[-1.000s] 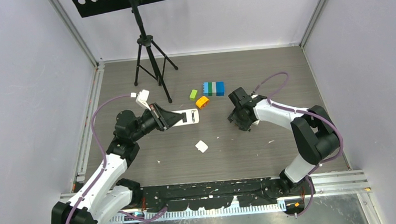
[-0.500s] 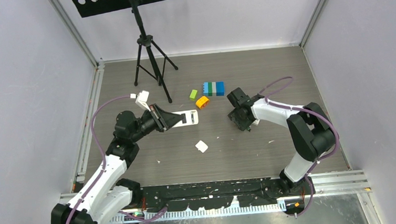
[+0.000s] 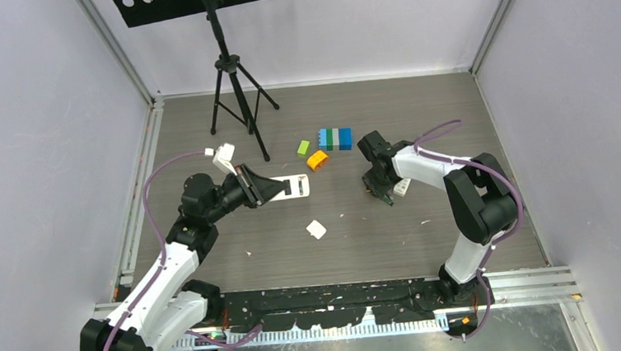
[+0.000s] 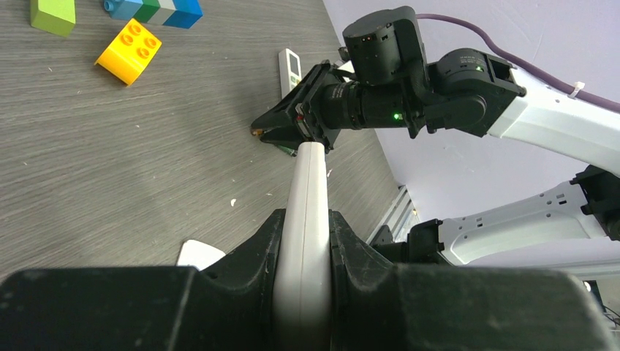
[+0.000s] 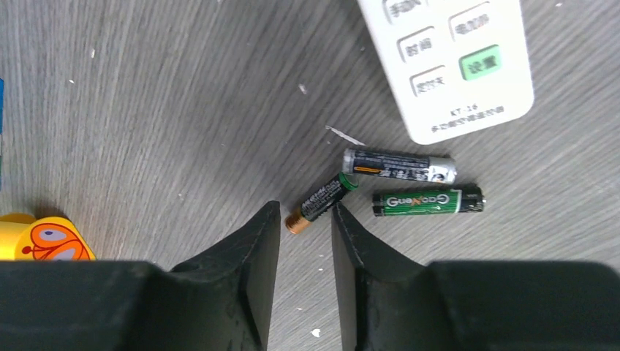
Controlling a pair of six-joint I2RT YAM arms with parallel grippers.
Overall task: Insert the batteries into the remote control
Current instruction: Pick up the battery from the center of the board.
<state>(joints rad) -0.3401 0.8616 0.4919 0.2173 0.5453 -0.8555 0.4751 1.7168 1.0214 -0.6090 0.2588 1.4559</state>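
Arms bend inward from the near edge of the grey wood-grain table (image 3: 418, 102); the left arm stretches low and forward with its wrist rolled onto its side; the left gripper (image 4: 308, 223) is clamped on the remote control (image 4: 310, 172), a slim white plastic bar held edge-on between matte black fingers, its far end sticking out past the tips toward the other arm; the right arm folds sharply at the elbow and points its wrist steeply down; the right gripper (image 5: 305, 223) hangs just over the tabletop, its jaws a narrow way apart with nothing pinched between them.

Three batteries (image 5: 400, 166) lie close together just ahead of the right fingertips; the nearest, black and green with a copper-coloured end, lies slantwise with that end at the mouth of the gap between the tips, though I cannot tell whether it touches them; beyond it and to the right lie a black-and-silver one and a glossy green one, roughly parallel and near each other; all are slim smooth cylinders. Past the batteries lies a second remote (image 5: 453, 66), flat, white, face up, with rounded buttons, one of them green; left of the right gripper's fingers sits a yellow toy block (image 5: 44, 241) of shiny plastic.
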